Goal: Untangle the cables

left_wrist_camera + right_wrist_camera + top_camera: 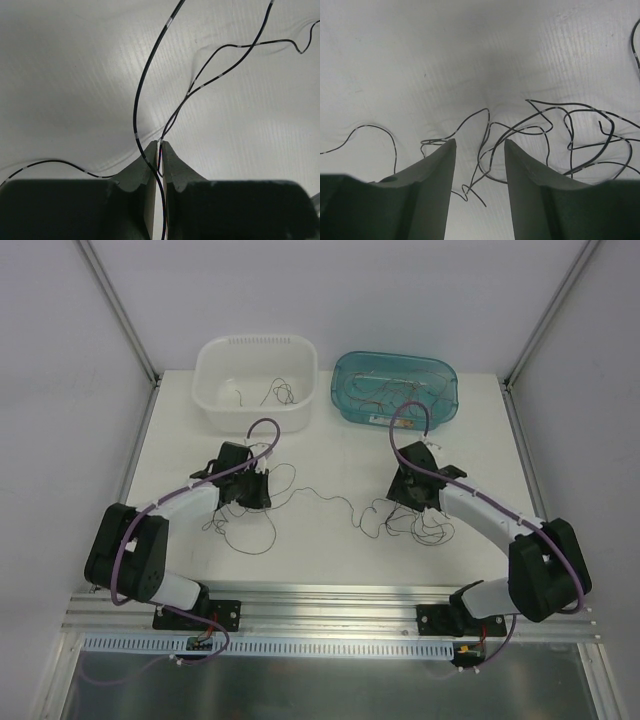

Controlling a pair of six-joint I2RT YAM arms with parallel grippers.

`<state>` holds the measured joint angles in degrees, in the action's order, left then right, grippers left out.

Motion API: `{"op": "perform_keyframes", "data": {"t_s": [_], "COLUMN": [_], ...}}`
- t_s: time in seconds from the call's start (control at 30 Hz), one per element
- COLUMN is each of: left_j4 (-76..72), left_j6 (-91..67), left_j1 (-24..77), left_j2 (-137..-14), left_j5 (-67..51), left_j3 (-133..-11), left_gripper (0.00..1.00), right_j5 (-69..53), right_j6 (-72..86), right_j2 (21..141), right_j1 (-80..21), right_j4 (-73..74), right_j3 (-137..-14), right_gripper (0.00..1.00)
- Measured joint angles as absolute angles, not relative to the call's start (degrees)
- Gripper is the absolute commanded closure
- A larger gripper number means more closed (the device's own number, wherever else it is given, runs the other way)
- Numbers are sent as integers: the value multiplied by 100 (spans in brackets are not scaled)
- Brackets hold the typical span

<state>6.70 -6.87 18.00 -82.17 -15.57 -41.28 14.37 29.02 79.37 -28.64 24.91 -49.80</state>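
Thin black cables (330, 498) lie curled on the white table between my two grippers, with a looser bunch (248, 532) at the left and a denser tangle (418, 525) at the right. My left gripper (246, 486) is shut on a black cable (150, 75); in the left wrist view the strand runs between the closed fingertips (161, 144). My right gripper (414, 490) is open and low over the right tangle. In the right wrist view it (480, 142) straddles several crossing strands (490, 150) without touching them.
A white basin (215, 395) stands at the back left with a few thin cables inside. A teal bin (447, 405) at the back right holds several red-brown cables. Metal frame posts rise at both back corners; a rail runs along the near edge.
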Motion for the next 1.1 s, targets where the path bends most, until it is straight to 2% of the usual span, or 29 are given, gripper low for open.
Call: {"op": "perform_keyframes", "data": {"t_s": [0.07, 0.1, 0.17, 0.2, 0.4, 0.67, 0.8, 0.83, 0.9, 0.93, 1.03, 1.07, 1.1], "left_j4": [683, 716, 784, 814, 915, 963, 976, 976, 993, 1011, 1059, 1068, 1085], "left_j6": [-690, -694, -705, -705, -711, -729, -757, -773, -781, -803, -843, -860, -867], "left_j1": [1802, 1802, 1802, 1802, 1802, 1802, 1802, 1802, 1802, 1802, 1802, 1802, 1802], "left_j2": [-8337, -8429, -8571, -8621, -8700, -8702, -8702, -8702, -8656, -8593, -8103, -7824, -7507], "left_j5": [-1485, -1448, -1411, -1385, -1291, -1288, -1291, -1297, -1315, -1328, -1380, -1446, -1507], "left_j3": [-4160, -4213, -4307, -4351, -4434, -4456, -4456, -4456, -4456, -4453, -4436, -4421, -4407], "left_gripper": [91, 91, 91, 91, 91, 89, 73, 63, 53, 39, 23, 15, 12], "right_j5": [1466, 1485, 1553, 1592, 1811, 1317, 528, 296, -156, -368, -921, -1055, -1160], "right_j6": [2943, 2954, 2945, 2932, 2585, 1376, 919, 845, 762, 740, 733, 742, 749], "right_j2": [8036, 8068, 8095, 8095, 7544, 6344, 5953, 5892, 5793, 5784, 5813, 5833, 5854], "right_j1": [-2867, -2867, -2867, -2869, -2871, -2877, -2882, -2882, -2882, -2882, -2899, -2904, -2921], "right_j4": [2397, 2370, 2366, 2379, 2961, 3577, 3535, 3496, 3426, 3391, 3267, 3225, 3190], "right_j3": [-4980, -4980, -4980, -4980, -5308, -7736, -8783, -8960, -9198, -9266, -9220, -9131, -9017], "right_gripper": [65, 75, 88, 99, 99, 99, 99, 99, 99, 99, 99, 99, 99]}}
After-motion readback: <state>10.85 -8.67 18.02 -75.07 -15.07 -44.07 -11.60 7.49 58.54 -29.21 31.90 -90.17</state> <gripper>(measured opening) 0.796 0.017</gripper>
